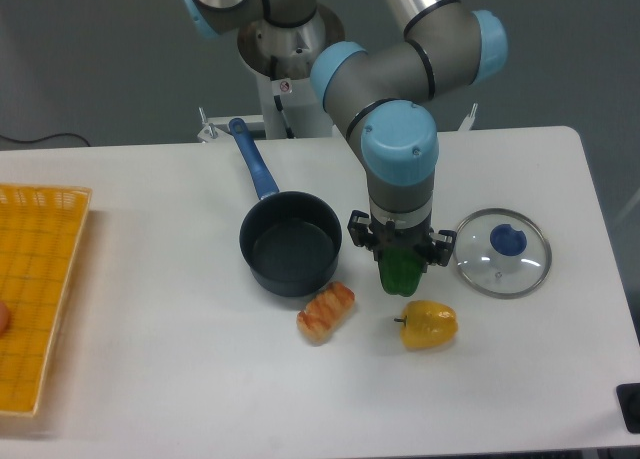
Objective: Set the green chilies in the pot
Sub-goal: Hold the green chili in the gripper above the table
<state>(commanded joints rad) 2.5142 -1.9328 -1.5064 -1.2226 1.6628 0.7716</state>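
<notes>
The green chili (401, 269) is a glossy bright-green pepper under my gripper (401, 263), between the pot and the glass lid. The gripper points straight down and its fingers sit on either side of the pepper; it looks shut on it, well above the table. The pot (290, 243) is a round dark saucepan with a long blue handle (253, 159) pointing to the back. It stands just left of the gripper and looks empty inside.
A yellow pepper (429, 324) lies just in front of the gripper. A grilled-looking orange toy food (326, 312) lies in front of the pot. A round glass lid with a blue knob (502, 252) lies to the right. A yellow basket (35, 289) stands at the left edge.
</notes>
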